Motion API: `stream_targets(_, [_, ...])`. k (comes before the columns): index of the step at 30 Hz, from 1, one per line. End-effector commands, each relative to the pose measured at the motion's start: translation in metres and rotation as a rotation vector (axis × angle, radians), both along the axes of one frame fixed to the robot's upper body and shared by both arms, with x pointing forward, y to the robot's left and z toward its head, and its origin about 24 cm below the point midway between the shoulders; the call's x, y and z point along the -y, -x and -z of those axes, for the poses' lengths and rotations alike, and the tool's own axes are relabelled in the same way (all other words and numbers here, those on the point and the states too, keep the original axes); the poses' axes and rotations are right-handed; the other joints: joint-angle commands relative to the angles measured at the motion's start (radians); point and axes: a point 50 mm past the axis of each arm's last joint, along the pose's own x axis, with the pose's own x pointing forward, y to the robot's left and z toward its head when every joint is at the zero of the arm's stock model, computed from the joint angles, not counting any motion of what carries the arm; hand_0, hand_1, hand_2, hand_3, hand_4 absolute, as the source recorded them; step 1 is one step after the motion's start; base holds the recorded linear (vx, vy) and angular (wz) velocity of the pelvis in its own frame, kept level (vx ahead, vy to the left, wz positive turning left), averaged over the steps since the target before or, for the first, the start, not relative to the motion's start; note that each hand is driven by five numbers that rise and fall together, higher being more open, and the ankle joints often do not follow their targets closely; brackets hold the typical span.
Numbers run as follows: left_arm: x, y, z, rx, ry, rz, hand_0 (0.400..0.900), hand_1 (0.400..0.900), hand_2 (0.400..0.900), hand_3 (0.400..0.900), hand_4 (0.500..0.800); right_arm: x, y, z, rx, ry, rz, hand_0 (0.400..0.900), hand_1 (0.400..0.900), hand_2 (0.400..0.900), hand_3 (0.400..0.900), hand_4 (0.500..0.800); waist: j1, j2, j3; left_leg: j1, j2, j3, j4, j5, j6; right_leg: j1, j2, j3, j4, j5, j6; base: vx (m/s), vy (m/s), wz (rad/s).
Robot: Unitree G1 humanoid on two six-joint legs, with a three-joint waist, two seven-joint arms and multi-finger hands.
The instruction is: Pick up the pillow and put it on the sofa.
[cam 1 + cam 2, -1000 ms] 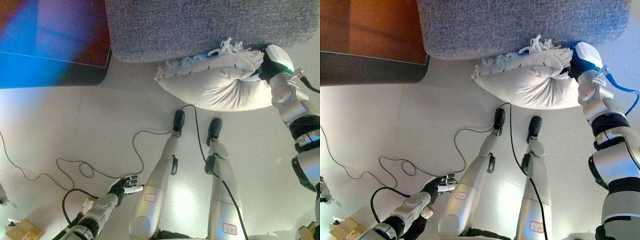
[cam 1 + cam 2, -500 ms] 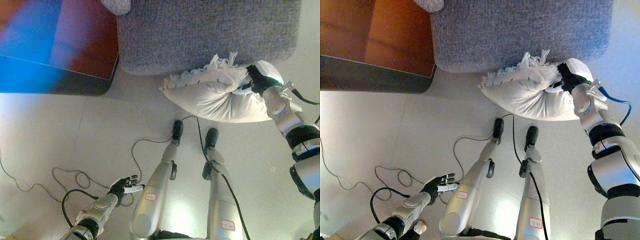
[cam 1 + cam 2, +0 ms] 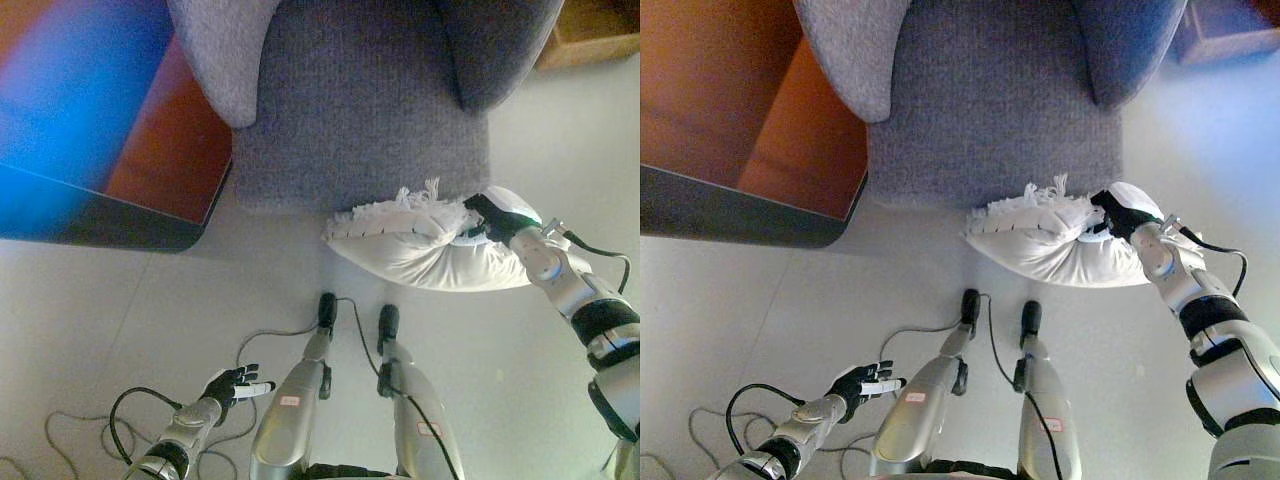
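Note:
A white pillow (image 3: 415, 250) with a fringed edge hangs in the air just in front of the grey sofa's (image 3: 365, 110) seat edge. It also shows in the right eye view (image 3: 1050, 240). My right hand (image 3: 492, 218) is shut on the pillow's right end and holds it up; it shows in the right eye view (image 3: 1118, 214) too. My left hand (image 3: 232, 384) is low at the lower left, fingers spread open and empty, above the floor.
The sofa has two grey arms, one at the left (image 3: 225, 45) and one at the right (image 3: 495, 45). A dark red-brown table (image 3: 740, 130) stands to the sofa's left. A wooden piece (image 3: 590, 30) shows at the top right.
The camera has tilted up, so more of the sofa shows. My right hand has kept its hold on the pillow, which now sits lower in view against the sofa's front edge.

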Motion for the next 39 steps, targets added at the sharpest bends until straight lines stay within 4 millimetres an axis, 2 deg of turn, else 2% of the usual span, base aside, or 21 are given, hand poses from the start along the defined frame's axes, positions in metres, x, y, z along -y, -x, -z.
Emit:
stream_targets(1, [-0.033,0.053,0.015,-0.200,-0.103,-0.027,0.900,0.900,0.900,0.900,0.800,-0.023,-0.004,-0.085,0.320,-0.058,-0.183,0.400,0.400,0.400,0.400,0.500,0.004,-0.055,-0.060,0.047,-0.031,0.006,0.023,-0.114,-0.017,0.031,-0.020,-0.050,0.029,-0.024,0.049,0.08,-0.010,0.12])
stream_targets(7, [-0.039,0.069,0.019,-0.268,-0.122,-0.033,0.900,0.900,0.900,0.900,0.800,-0.029,0.002,-0.084,0.305,-0.060,-0.235,0.400,0.400,0.400,0.400,0.500,0.006,-0.084,-0.122,0.109,-0.030,-0.005,0.005,-0.133,-0.016,0.115,-0.010,-0.053,-0.015,-0.030,0.048,0.08,0.000,0.10])
stream_targets(14, [-0.043,0.098,0.026,-0.385,-0.143,-0.019,0.900,0.900,0.900,0.900,0.800,-0.028,0.012,-0.076,0.251,-0.096,-0.273,0.400,0.400,0.400,0.400,0.500,0.016,-0.127,-0.217,0.179,-0.027,-0.014,0.003,-0.156,-0.012,0.214,-0.005,-0.060,-0.055,-0.035,0.047,0.13,-0.013,0.08])
stream_targets(20, [-0.041,0.117,0.031,-0.466,-0.150,-0.021,0.900,0.900,0.900,0.900,0.800,-0.030,0.017,-0.084,0.246,-0.097,-0.313,0.400,0.400,0.400,0.400,0.500,0.018,-0.152,-0.288,0.237,-0.027,-0.022,0.003,-0.171,-0.011,0.284,0.003,-0.055,-0.079,-0.039,0.042,0.16,0.001,0.00])
stream_targets(25, [-0.038,0.131,0.034,-0.529,-0.152,-0.012,0.900,0.900,0.900,0.900,0.800,-0.024,0.018,-0.105,0.251,-0.065,-0.312,0.400,0.400,0.400,0.400,0.500,0.018,-0.167,-0.332,0.270,-0.027,-0.028,-0.004,-0.178,-0.009,0.320,0.009,-0.048,-0.099,-0.038,0.039,0.10,0.018,-0.01])
stream_targets(29, [-0.037,0.145,0.036,-0.587,-0.158,-0.009,0.900,0.900,0.900,0.900,0.800,-0.011,0.021,-0.132,0.263,-0.068,-0.287,0.400,0.400,0.400,0.400,0.500,0.020,-0.186,-0.376,0.295,-0.027,-0.027,-0.007,-0.184,-0.010,0.348,0.012,-0.041,-0.115,-0.033,0.040,0.10,0.023,-0.04])
stream_targets(33, [-0.040,0.149,0.035,-0.613,-0.168,0.000,0.900,0.900,0.900,0.900,0.800,-0.005,0.020,-0.152,0.273,-0.056,-0.255,0.400,0.400,0.400,0.400,0.500,0.026,-0.194,-0.390,0.308,-0.027,-0.029,-0.007,-0.187,-0.009,0.362,0.014,-0.038,-0.121,-0.030,0.041,0.07,0.007,-0.03])
stream_targets(34, [-0.042,0.151,0.035,-0.623,-0.175,0.001,0.900,0.900,0.900,0.900,0.800,-0.002,0.019,-0.164,0.281,-0.067,-0.241,0.400,0.400,0.400,0.400,0.500,0.030,-0.200,-0.395,0.315,-0.026,-0.029,-0.007,-0.189,-0.009,0.370,0.014,-0.037,-0.124,-0.029,0.041,0.07,0.006,-0.02])
stream_targets(39, [-0.048,0.154,0.033,-0.650,-0.194,0.012,0.900,0.900,0.900,0.900,0.800,0.000,0.014,-0.195,0.297,-0.064,-0.201,0.400,0.400,0.400,0.400,0.500,0.047,-0.213,-0.402,0.324,-0.027,-0.040,-0.007,-0.189,-0.010,0.385,0.017,-0.039,-0.130,-0.027,0.040,0.06,0.007,0.04])
